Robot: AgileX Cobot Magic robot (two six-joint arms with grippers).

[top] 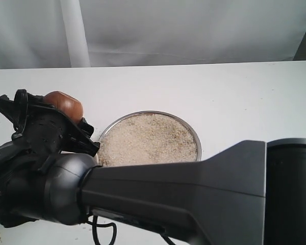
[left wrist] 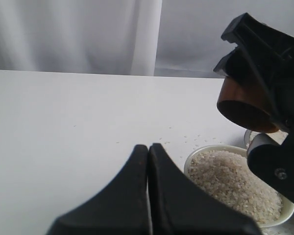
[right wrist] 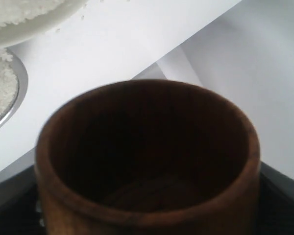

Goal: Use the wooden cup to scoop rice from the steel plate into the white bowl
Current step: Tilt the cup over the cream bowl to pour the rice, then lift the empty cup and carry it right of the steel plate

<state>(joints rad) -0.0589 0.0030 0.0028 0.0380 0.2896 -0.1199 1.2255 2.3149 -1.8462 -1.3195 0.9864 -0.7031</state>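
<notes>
White tabletop (top: 234, 97) before pale curtain (top: 194, 30), reddish-brown barrel-shaped wooden cup (left wrist: 242, 105), dark empty inside, tipped sideways, pinched in right claw (top: 53, 120), raised near cream-white bowl (left wrist: 196, 159) heaped with rice (left wrist: 230, 183), left claw (left wrist: 148, 196) pressed together.

Most likely a robotics lab or test bench rather than a lived-in room, going by the bare white tabletop (top: 245, 92), the white cloth backdrop (top: 194, 30) hung straight behind it, the bulky black robot arm (top: 183, 189) reaching across and a loose black cable (top: 95, 229) at the near edge.
</notes>
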